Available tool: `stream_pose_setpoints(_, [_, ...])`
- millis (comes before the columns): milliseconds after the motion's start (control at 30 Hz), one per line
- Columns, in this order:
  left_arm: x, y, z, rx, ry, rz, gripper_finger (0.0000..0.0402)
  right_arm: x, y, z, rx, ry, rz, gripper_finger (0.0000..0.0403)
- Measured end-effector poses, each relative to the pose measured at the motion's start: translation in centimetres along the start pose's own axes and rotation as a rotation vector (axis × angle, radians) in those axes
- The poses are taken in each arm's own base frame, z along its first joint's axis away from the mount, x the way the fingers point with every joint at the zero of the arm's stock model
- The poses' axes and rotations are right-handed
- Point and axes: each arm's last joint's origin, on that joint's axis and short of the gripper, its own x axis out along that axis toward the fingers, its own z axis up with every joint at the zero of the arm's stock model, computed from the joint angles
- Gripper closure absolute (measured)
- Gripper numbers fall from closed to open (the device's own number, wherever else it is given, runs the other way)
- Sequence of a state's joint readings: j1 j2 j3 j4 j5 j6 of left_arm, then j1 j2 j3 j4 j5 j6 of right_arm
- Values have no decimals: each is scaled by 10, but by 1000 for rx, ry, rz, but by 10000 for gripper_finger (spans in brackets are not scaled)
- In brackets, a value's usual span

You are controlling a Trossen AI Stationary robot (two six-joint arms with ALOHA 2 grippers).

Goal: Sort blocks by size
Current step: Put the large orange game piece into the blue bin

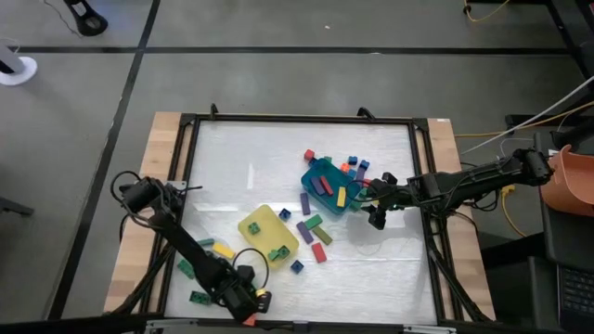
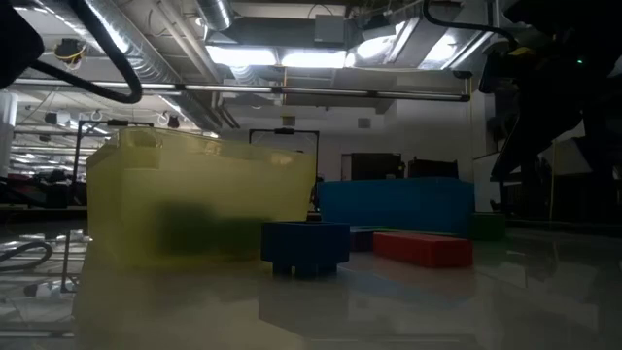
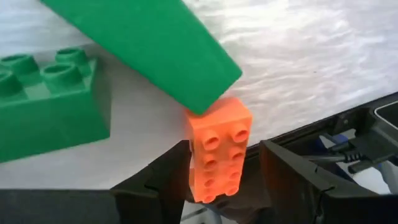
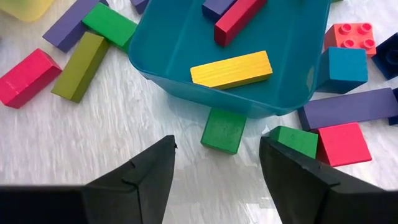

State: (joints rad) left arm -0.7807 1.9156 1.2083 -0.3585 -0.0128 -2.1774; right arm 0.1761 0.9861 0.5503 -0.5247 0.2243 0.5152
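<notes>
My left gripper point(image 1: 252, 301) is at the table's near edge, open, its fingers on either side of an orange studded brick point(image 3: 219, 146) that lies studs up. A green bar's end point(image 3: 205, 87) lies over the brick's far end, and a green studded brick point(image 3: 50, 106) sits beside it. My right gripper point(image 1: 376, 215) hovers open by the teal tray point(image 4: 180, 68), which holds a yellow bar point(image 4: 231, 70) and a red bar point(image 4: 239, 22). A green cube point(image 4: 224, 129) lies just ahead of its fingers. The yellow tray point(image 1: 269, 223) holds three green bricks. My left gripper's fingers flank the orange brick's near end point(image 3: 214, 186), slanting down from the near side and lying along the brick. A narrow gap shows beside one finger point(image 3: 292, 180). Whether the other finger point(image 3: 165, 183) touches the brick, I cannot tell.
Loose blocks lie around the teal tray: purple, olive and pink bars point(image 4: 81, 65), a red studded brick point(image 4: 351, 37) and a blue cube point(image 4: 342, 68). A blue brick point(image 2: 304, 245) and a red bar point(image 2: 423, 248) lie near the front. A dark frame point(image 1: 186, 167) edges the table.
</notes>
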Motion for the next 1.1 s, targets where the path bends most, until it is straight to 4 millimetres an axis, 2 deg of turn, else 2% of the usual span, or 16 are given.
stream_pose_setpoints(333, [17, -3, 10, 54, 2, 15, 222, 0, 0, 0, 0, 2, 2, 171])
stream_pose_setpoints(1100, [19, -2, 10, 93, 0, 30, 222, 0, 0, 0, 0, 0, -1, 171])
